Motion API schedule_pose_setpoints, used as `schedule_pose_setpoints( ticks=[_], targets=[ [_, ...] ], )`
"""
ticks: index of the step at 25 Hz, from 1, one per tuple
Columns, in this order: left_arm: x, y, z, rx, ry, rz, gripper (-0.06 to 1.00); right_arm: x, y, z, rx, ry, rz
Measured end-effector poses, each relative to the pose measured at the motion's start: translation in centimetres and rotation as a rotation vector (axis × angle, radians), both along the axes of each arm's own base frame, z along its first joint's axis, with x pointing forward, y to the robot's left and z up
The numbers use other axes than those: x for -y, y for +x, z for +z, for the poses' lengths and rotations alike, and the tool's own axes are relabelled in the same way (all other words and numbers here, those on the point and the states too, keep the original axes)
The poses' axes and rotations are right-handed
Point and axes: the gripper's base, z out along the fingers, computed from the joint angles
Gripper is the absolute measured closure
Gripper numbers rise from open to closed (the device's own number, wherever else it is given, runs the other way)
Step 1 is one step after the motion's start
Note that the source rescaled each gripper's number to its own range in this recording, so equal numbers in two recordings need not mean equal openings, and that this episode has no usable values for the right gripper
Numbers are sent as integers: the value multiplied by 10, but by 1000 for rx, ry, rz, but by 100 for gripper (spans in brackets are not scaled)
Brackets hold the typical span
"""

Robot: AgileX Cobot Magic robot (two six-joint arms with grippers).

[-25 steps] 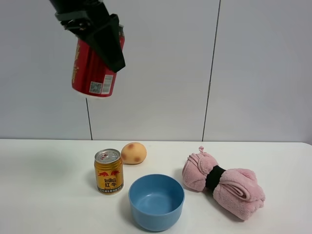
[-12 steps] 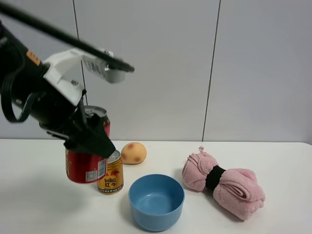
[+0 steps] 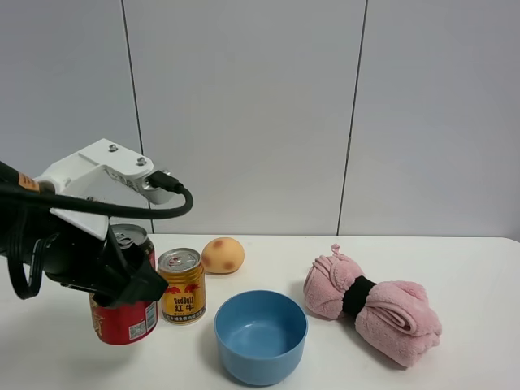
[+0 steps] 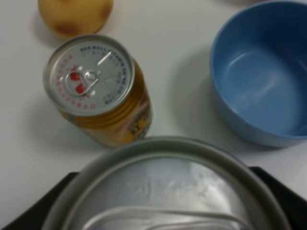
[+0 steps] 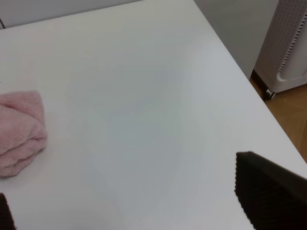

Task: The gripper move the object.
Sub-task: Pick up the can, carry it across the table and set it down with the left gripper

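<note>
The left claw (image 3: 122,280) is clamped across the upper body of the red can (image 3: 123,313), holding it nearly upright just left of the gold can (image 3: 181,286) and close beside it. The base is still a few centimetres above the bench (image 3: 455,260); it has not landed yet. From the left wrist, the red can's silver lid (image 4: 168,191) fills the foreground, with the gold can and the bowl (image 4: 259,81) beyond it.

I'd judge the can stiff along its length but thin-walled and slick, so it would dent under a hard squeeze and slip under a light one. Whether it is full I can't say. A grip across the round side, as now, looks right.

The right claw (image 5: 120,191) hangs wide and empty over bare bench.

A second ago the can was high in the air and tilted. Half a second ago it was lower, by the gold can. Now it is lower still, but not yet on the bench.
</note>
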Motion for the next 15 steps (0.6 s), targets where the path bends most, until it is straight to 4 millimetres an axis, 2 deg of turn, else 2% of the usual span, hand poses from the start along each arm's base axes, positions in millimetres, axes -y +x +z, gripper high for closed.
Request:
schedule_pose_setpoints(
  ticks=[7,15],
  targets=[
    [0,4,-13,-31,41,-10,94,0,0,0,0,0,0],
    [3,8,-8,23,-27,12,94,0,0,0,0,0,0]
  ],
)
